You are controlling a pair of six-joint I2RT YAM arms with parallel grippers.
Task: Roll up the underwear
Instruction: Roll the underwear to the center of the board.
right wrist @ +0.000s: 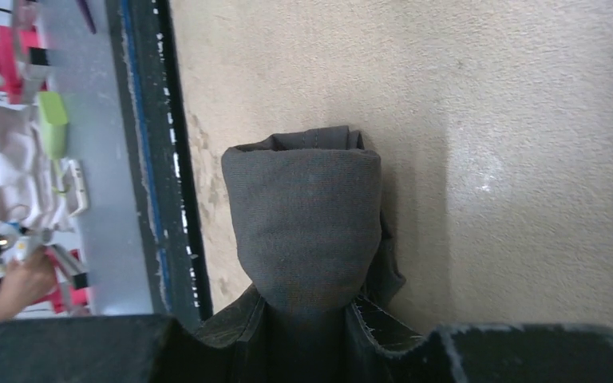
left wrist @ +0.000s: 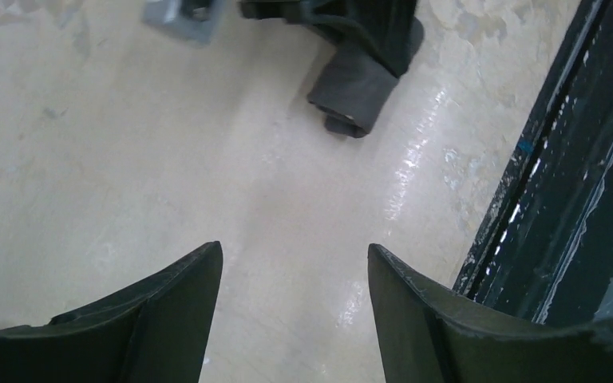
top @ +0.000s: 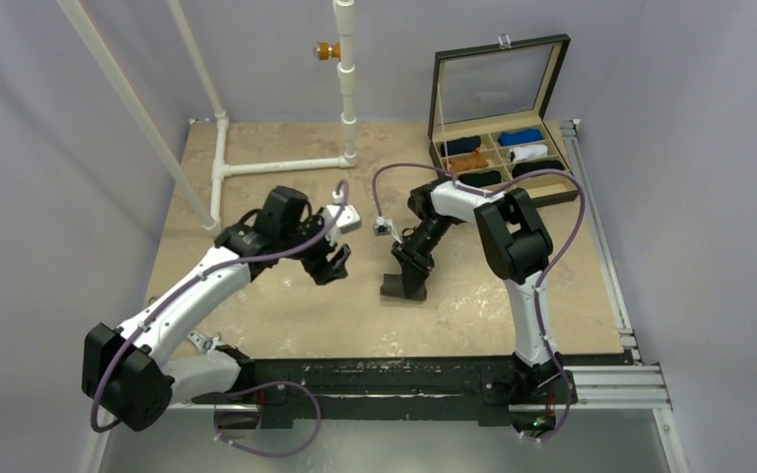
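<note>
Right gripper (right wrist: pixel 303 343) clamping one end of the rolled underwear (right wrist: pixel 303 223) over the table (top: pixel 266 296), left gripper (left wrist: pixel 294 263) hovering part open nearby.

In my right wrist view, the underwear's (right wrist: pixel 303 231) near end vanishes between the right gripper (right wrist: pixel 307 335) at the frame's bottom edge. In my left wrist view that gripper covers its upper end, cropped along the top. Overhead, the box's (top: pixel 498 84) rolls (top: pixel 520 137) are too small to identify.

- You have the underwear (right wrist: pixel 303 215) on the worktop (top: pixel 286 320), in the right claw (top: pixel 409 271).
- To its left, apart, your left claw (top: pixel 333 264).
- Box (top: pixel 564 192) far right, rolls (top: pixel 520 137) inside.
</note>
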